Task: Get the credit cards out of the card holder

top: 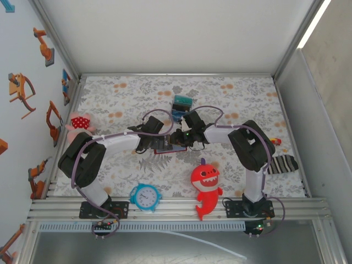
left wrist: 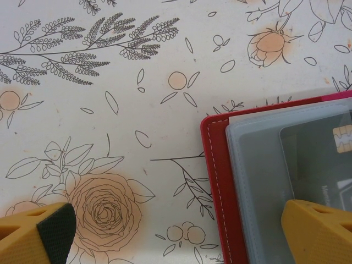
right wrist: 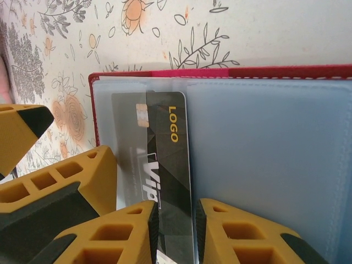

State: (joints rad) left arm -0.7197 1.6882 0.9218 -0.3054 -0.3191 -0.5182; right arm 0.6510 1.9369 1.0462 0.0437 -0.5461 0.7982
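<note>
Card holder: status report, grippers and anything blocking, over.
Left gripper wide open, one finger over the open card holder. Right gripper narrow, flanking the dark card, grip unclear. Card partly under its sleeve. Left finger crowds it.

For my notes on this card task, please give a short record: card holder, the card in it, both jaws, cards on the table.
card holder: open flat on the table, pale inside up
dark card: in the card holder, partly under a clear pocket
left jaws: wide open; one finger over the card holder, one over the table
right jaws: narrow gap, fingers at the dark card; grip cannot be told
cards out: none seen on the table
</note>
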